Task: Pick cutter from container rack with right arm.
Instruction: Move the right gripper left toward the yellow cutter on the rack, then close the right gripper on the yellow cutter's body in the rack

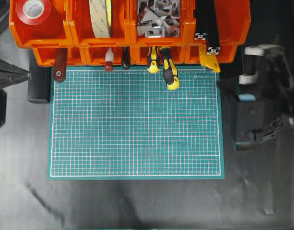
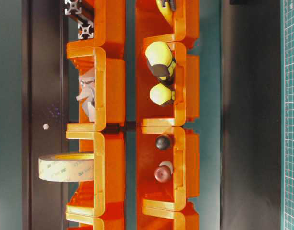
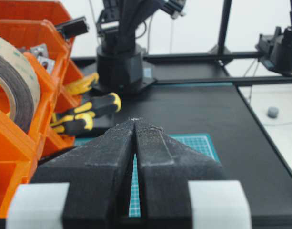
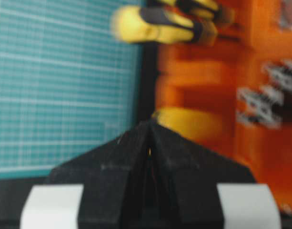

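The yellow cutter (image 1: 209, 60) sticks out of the lower right bin of the orange container rack (image 1: 127, 40), its end over the mat's far right corner. My right gripper (image 1: 222, 80) is shut and empty, pointing left just below and right of the cutter. In the blurred right wrist view its tips (image 4: 149, 123) are close in front of the cutter (image 4: 193, 121), apart from it. The left gripper (image 1: 27, 75) is shut and empty at the left edge, beside the rack. In the left wrist view its tips (image 3: 135, 119) meet, and the cutter (image 3: 81, 85) shows far ahead.
Two yellow-and-black screwdrivers (image 1: 168, 67) hang out of the bin left of the cutter. Black bars (image 1: 206, 40) stand in the bin above it. Tape rolls (image 1: 101, 17), metal brackets (image 1: 158, 17) and a green cutting mat (image 1: 135, 124) are also here.
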Motion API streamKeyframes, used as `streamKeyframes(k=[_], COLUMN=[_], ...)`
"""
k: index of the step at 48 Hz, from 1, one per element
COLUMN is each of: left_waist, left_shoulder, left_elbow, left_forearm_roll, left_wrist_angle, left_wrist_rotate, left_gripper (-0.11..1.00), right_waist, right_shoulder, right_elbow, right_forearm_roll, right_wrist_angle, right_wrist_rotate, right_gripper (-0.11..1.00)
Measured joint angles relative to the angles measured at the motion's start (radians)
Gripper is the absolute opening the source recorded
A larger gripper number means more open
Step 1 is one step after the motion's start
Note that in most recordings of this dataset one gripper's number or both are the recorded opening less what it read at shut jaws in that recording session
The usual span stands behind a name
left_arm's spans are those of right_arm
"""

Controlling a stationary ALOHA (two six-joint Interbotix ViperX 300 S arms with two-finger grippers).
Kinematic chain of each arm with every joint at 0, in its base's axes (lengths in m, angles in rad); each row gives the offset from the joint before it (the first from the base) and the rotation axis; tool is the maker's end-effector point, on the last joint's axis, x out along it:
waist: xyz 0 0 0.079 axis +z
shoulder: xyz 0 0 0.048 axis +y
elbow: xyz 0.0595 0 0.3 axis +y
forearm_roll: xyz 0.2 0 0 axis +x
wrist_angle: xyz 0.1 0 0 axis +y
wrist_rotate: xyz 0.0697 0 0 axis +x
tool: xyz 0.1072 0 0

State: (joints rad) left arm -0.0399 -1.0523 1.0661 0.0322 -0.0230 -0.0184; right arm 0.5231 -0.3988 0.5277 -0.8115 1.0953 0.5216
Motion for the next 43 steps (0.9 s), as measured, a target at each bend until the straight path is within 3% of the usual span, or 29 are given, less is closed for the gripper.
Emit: streamKeyframes(k=[3, 6, 11, 17, 21, 28, 31, 34, 43], left_waist=[-0.002, -0.002, -0.002, -0.002, -0.002, -0.002, -0.002, -0.002, -0.002], left_shoulder=[0.0, 0.0, 0.0, 0.0, 0.0, 0.0, 0.0, 0.0, 0.002], left_elbow=[0.0, 0.0, 0.0, 0.0, 0.0, 0.0, 0.0, 0.0, 0.0], left_forearm_roll=[0.0, 0.0, 0.0, 0.0, 0.0, 0.002, 0.0, 0.002, 0.002], left_wrist_angle=[0.0, 0.0, 0.0, 0.0, 0.0, 0.0, 0.0, 0.0, 0.0], left_wrist_rotate=[0.0, 0.0, 0.0, 0.0, 0.0, 0.0, 0.0, 0.0, 0.0], left_gripper=[-0.01, -0.01, -0.01, -0.01, -0.01, -0.01, -0.01, -0.01, -0.01], right_waist=[0.052, 0.081, 0.095, 0.095, 0.094, 0.091, 0.083, 0.074, 0.046], right_shoulder=[0.011, 0.02, 0.025, 0.034, 0.037, 0.044, 0.051, 0.064, 0.104], right_elbow=[0.025, 0.048, 0.087, 0.115, 0.126, 0.152, 0.16, 0.166, 0.186], right_forearm_roll=[-0.086, -0.13, -0.153, -0.156, -0.156, -0.158, -0.158, -0.161, -0.186], right_wrist_angle=[0.035, 0.044, 0.046, 0.046, 0.046, 0.035, 0.02, 0.014, 0.009], right_wrist_rotate=[0.087, 0.15, 0.218, 0.23, 0.23, 0.239, 0.255, 0.272, 0.29], right_gripper=[0.0, 0.0, 0.0, 0.04, 0.2, 0.64, 0.78, 0.82, 0.77])
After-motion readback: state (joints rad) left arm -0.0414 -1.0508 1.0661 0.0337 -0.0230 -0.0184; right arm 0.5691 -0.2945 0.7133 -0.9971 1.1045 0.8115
